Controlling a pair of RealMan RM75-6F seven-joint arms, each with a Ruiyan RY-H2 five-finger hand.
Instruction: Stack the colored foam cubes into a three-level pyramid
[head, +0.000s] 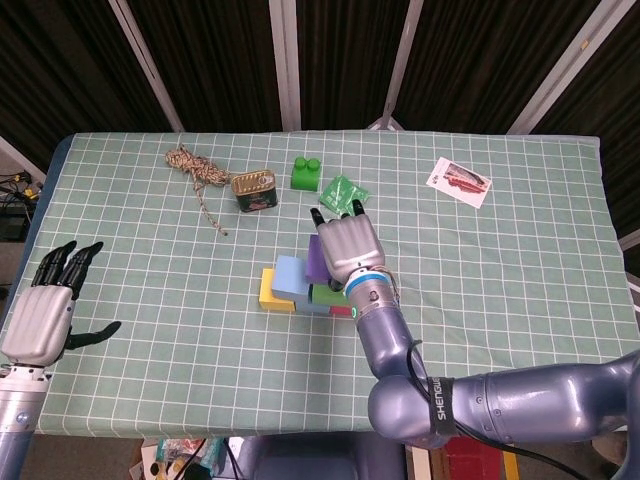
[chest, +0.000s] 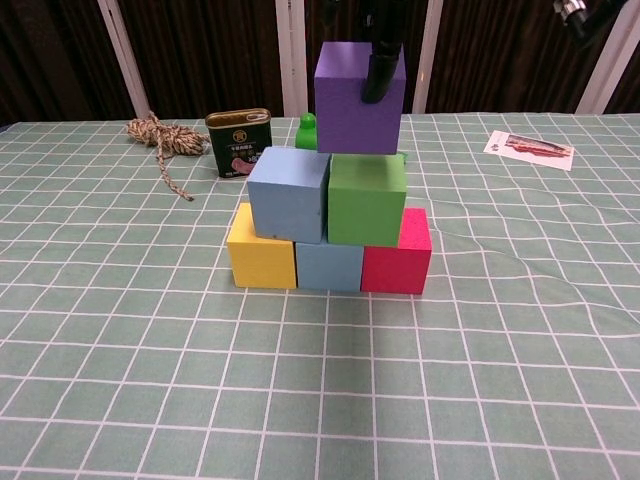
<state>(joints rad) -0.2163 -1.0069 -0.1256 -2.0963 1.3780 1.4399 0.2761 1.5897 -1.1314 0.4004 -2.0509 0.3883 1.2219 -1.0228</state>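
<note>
Base and middle levels: complete beneath the right hand (head: 347, 246).
Apex: purple cube (chest: 359, 97), pinched by that hand, just above the green cube (chest: 366, 199), unreleased.
Left hand (head: 42, 315): spread, idle.
</note>
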